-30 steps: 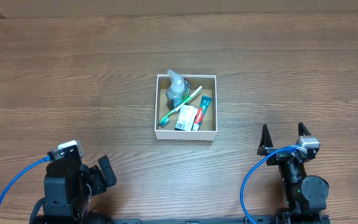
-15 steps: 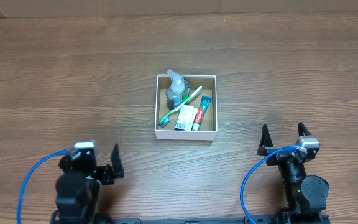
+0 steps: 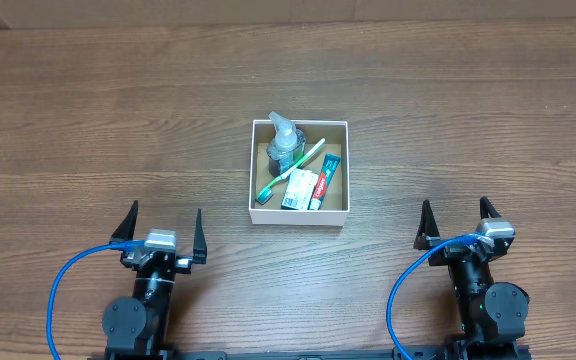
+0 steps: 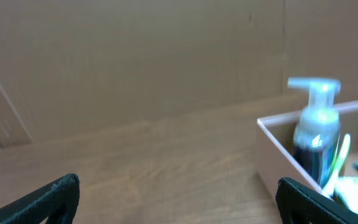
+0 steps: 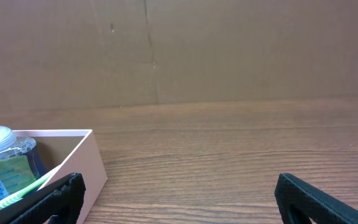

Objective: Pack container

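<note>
The container, a small white-walled cardboard box with a brown inside, sits at the table's middle. In it lie a clear pump bottle, a green toothbrush, a toothpaste tube and a small white packet. My left gripper is open and empty near the front edge, left of the box. My right gripper is open and empty at the front right. The left wrist view shows the box and bottle at right. The right wrist view shows the box and bottle at left.
Bare brown wood table lies all around the box. A cardboard wall stands along the far edge. Blue cables trail from both arms at the front.
My left arm has moved forward and turned to point straight ahead, its fingers still spread open. The right arm and the box have not moved.
</note>
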`<action>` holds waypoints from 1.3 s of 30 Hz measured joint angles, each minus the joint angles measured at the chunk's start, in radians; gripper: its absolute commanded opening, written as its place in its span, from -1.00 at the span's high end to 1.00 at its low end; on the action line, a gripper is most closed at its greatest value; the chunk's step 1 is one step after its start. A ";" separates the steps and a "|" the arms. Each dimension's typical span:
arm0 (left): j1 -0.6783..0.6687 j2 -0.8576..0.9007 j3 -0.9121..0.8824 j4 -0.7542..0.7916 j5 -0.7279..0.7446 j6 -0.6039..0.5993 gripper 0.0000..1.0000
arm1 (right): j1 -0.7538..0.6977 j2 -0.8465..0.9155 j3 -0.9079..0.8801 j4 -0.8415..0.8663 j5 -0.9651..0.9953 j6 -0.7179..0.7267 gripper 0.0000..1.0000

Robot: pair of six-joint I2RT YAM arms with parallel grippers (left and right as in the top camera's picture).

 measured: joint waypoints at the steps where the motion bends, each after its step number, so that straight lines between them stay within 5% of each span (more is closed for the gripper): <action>1: 0.000 0.000 0.000 -0.033 0.000 0.004 -0.99 | 0.000 0.000 0.000 0.000 0.000 -0.001 -1.00; 39: 0.000 0.000 -0.004 -0.079 0.000 0.003 -1.00 | 0.000 0.000 0.000 0.000 0.000 -0.001 -1.00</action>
